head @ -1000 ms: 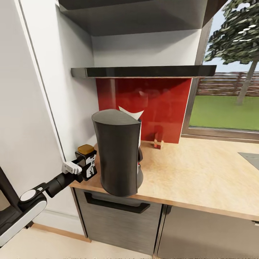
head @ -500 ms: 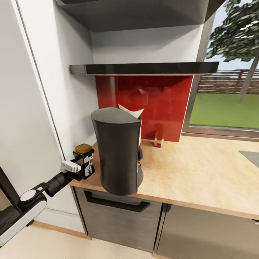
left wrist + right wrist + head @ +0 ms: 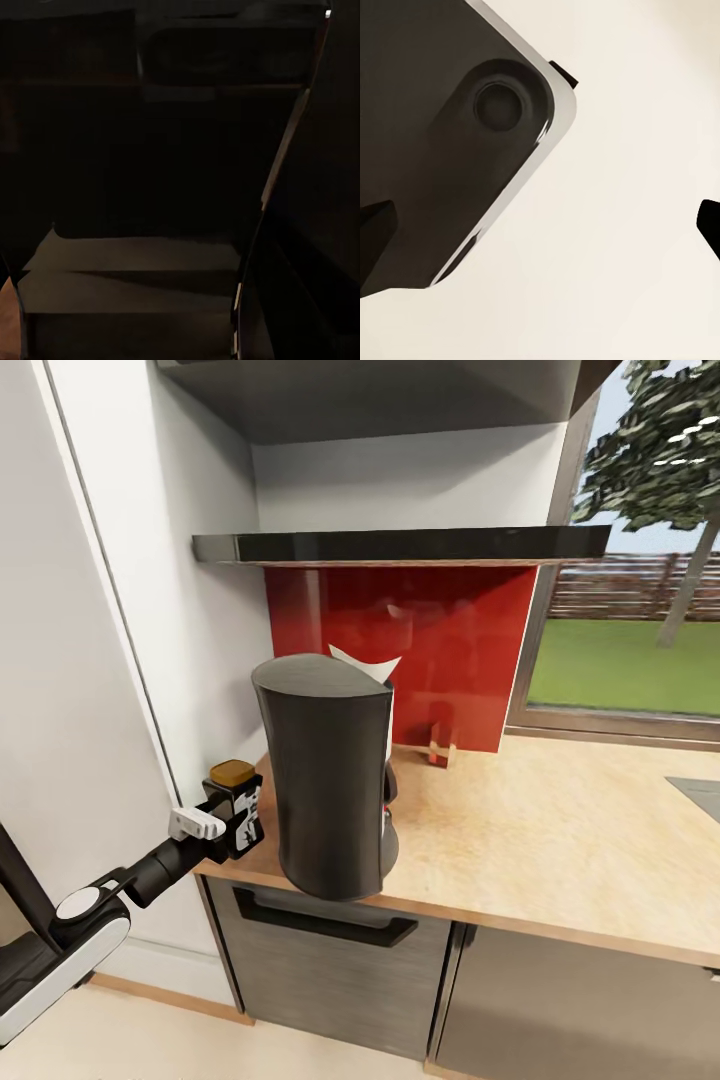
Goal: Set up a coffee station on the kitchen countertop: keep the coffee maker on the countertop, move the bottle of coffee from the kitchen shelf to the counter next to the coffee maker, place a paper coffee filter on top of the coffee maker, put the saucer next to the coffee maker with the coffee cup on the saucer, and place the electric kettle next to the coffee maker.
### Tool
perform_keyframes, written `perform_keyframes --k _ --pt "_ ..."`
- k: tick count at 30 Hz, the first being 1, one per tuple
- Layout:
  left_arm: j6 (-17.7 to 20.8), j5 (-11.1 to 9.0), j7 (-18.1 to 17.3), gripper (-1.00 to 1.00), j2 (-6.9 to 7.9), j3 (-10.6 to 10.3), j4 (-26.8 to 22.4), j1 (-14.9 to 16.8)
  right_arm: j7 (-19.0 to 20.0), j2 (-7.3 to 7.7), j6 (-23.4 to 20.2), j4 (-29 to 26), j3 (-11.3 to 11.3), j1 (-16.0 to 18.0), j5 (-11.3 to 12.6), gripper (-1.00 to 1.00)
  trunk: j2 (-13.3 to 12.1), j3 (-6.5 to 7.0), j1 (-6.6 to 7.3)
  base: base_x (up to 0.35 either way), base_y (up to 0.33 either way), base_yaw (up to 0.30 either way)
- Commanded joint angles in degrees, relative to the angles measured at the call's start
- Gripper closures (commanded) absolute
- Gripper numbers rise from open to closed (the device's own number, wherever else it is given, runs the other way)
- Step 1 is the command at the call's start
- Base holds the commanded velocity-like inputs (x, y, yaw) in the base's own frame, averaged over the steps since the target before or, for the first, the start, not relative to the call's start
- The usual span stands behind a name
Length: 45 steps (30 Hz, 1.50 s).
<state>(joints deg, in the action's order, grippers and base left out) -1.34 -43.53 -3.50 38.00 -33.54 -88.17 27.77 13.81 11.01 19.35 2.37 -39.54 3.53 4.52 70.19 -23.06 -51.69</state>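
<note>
Counter (image 3: 560, 840) of light wood grain runs across the head view above dark grey cabinets, with the coffee maker (image 3: 328, 785) standing tall near its left end; the machine's dark body blocks most of what lies behind it, and a white paper coffee filter (image 3: 366, 663) peeks up just past its top edge; to the machine's left, at the very corner of the counter beside the white wall panel, the bottle of coffee (image 3: 238, 808) sits with its amber lid up, clasped by the left gripper (image 3: 222, 822), whose fingers close around the jar's dark body; whether the jar's base rests on the wood or hangs just above it is hard to tell; a red backsplash (image 3: 450, 650) rises behind, a small red and wooden item (image 3: 440, 750) stands at its foot, and the kitchen shelf (image 3: 400, 545) spans above as a glossy black slab; a grey corner of the sink (image 3: 700, 793) is cut off at the right edge; the left wrist view is almost wholly dark, showing only dim black surfaces close up; the right wrist view shows pale floor and a dark rounded plate (image 3: 442, 135), with the right gripper's fingertips (image 3: 375, 225) black at both edges, spread wide and holding nothing.
</note>
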Motion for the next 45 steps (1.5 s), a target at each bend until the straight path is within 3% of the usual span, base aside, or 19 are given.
perform_keyframes --k 1,17,45 --pt "-0.15 -0.51 -0.1 1.0 0.04 -0.14 0.01 0.09 0.32 -0.02 0.34 0.21 -0.27 0.08 0.49 -1.0 0.46 -0.25 -0.23 0.0 0.0 0.0" --pt "-0.15 -0.49 -0.1 1.0 0.04 -0.13 0.01 0.09 0.3 -0.02 0.34 0.2 -0.27 0.08 0.49 -1.0 4.47 -2.04 -2.42 0.0 0.0 0.0" --pt "-0.15 -0.48 -0.02 1.0 0.06 -0.12 0.1 0.09 0.34 -0.02 0.43 0.18 -0.67 0.08 0.32 -1.0 4.47 -2.04 -2.42 0.013 0.0 0.0"
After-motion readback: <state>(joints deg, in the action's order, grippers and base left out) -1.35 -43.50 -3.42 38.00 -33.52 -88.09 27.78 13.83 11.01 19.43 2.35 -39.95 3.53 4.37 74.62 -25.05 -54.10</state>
